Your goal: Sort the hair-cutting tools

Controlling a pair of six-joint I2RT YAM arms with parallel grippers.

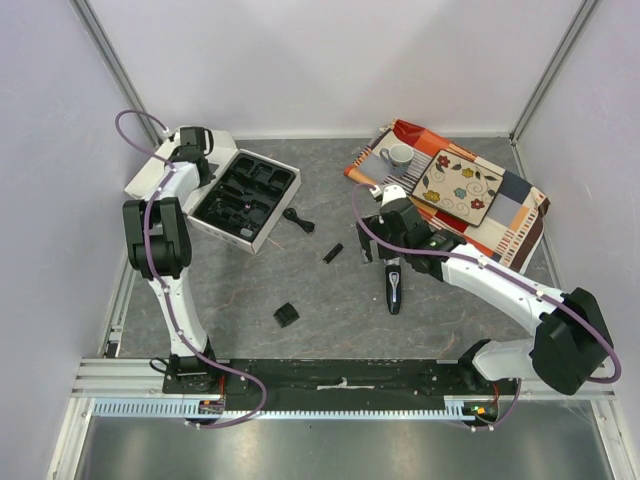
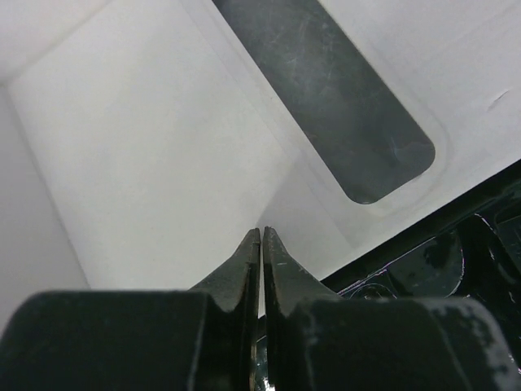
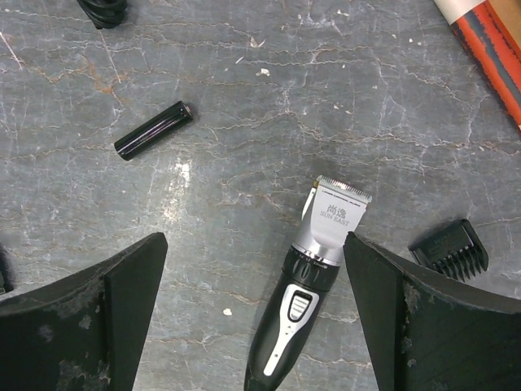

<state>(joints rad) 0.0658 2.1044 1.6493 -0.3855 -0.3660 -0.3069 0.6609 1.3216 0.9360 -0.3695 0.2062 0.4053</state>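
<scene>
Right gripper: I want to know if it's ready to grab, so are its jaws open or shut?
Open: the right gripper has its fingers wide apart, the hair clipper lying on the table between them.

Glossy black clipper (image 3: 299, 314) (silvery head); matt veined table (image 3: 244, 122)

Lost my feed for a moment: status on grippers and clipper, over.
Left gripper shut, empty, beside black tray. Right gripper open over clipper, no grip yet. Comb attachment lies close beside clipper, not blocking.

A grey marbled table (image 1: 340, 300) fills the middle. Pale lilac walls (image 1: 330, 60) close it at nine, twelve and three o'clock, evenly lit.
</scene>
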